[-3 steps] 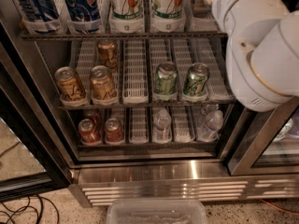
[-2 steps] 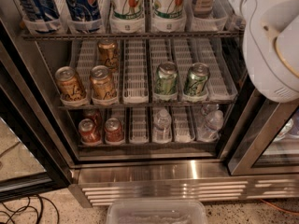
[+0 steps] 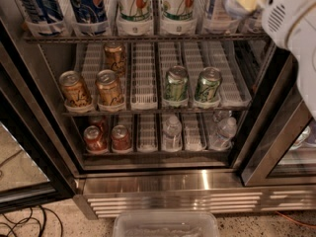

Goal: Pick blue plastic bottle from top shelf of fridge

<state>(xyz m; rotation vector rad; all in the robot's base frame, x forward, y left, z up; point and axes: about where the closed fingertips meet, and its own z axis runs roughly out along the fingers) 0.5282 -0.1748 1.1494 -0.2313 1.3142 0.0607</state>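
The fridge (image 3: 197, 182) stands open in front of me. Its top shelf (image 3: 148, 37) runs along the top of the view with white lane trays. The blue plastic bottle (image 3: 213, 4) stands in the right lane; only its lower part with the pale blue-and-white label shows. To its left are two green-and-white 7UP bottles (image 3: 134, 4) and two dark blue cola bottles (image 3: 86, 4). My white arm (image 3: 294, 28) fills the upper right corner, to the right of the bottle. The gripper's fingers are out of view past the top edge.
The middle rack holds gold-brown cans (image 3: 108, 88) on the left and green cans (image 3: 207, 85) on the right. The lowest rack holds red cans (image 3: 94, 138) and small water bottles (image 3: 172, 131). A clear plastic bin (image 3: 165, 224) sits on the floor, with black cables (image 3: 24, 222) at left and a silver door frame (image 3: 276, 147) at right.
My white arm has moved to the right, uncovering the right side of the racks and the right door frame. The bottles and cans have not moved.
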